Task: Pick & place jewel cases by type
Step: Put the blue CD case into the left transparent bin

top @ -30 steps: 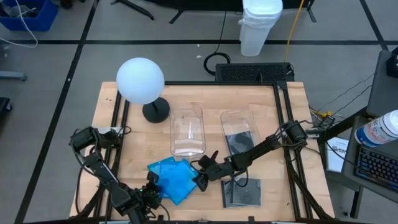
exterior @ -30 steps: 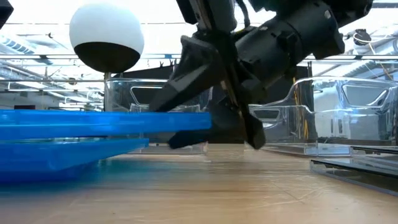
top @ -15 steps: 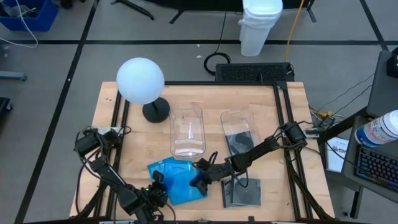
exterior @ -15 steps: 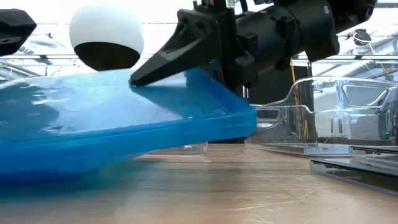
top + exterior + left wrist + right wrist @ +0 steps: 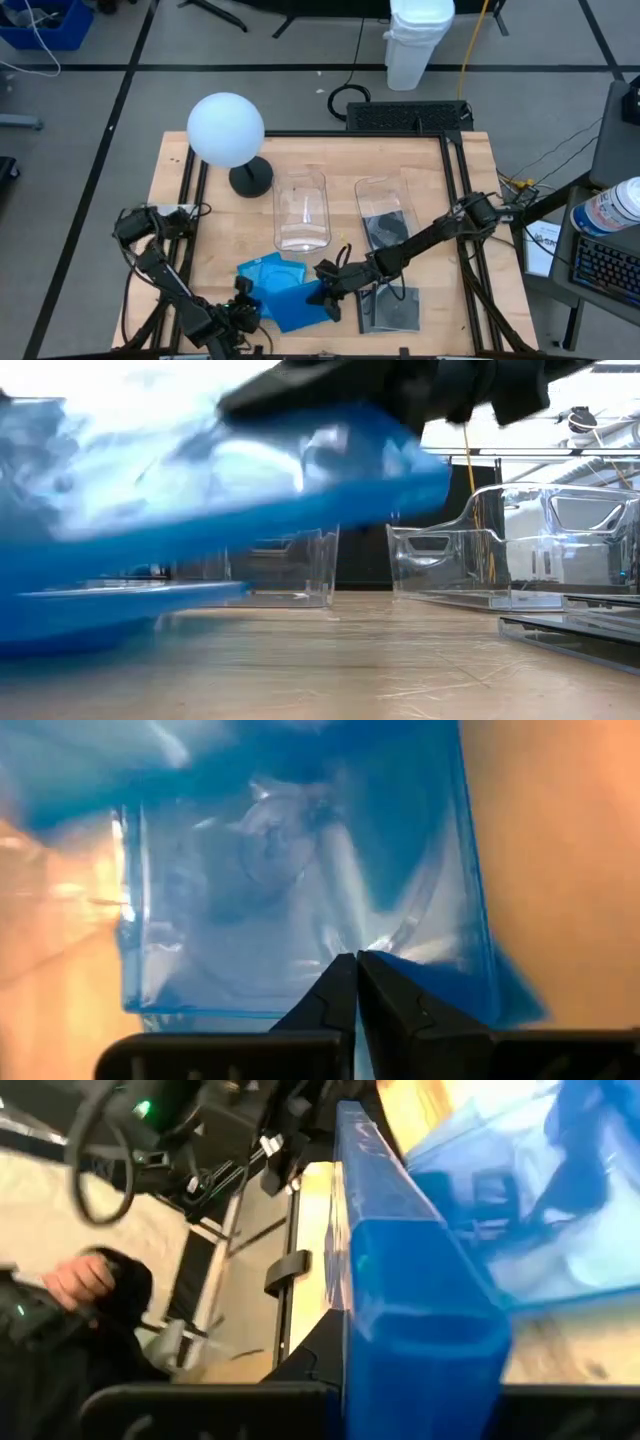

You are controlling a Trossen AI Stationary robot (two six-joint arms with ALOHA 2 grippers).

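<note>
Two dark jointed arms, black cable loops, tapered black pincer (image 5: pixel 355 995) fingers, green indicator light

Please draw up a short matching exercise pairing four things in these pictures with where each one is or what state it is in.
Things:
1. right pincer
2. left pincer
3. lifted blue jewel case
4. dark jewel case

Places or states:
A. lying flat on the table near the front edge, in front of the right-hand clear bin
B. shut, empty, beside the blue pile
C. tilted up off the pile
D. shut on a blue case's edge

Pairs: 1-D, 2-B, 3-C, 4-A
</note>
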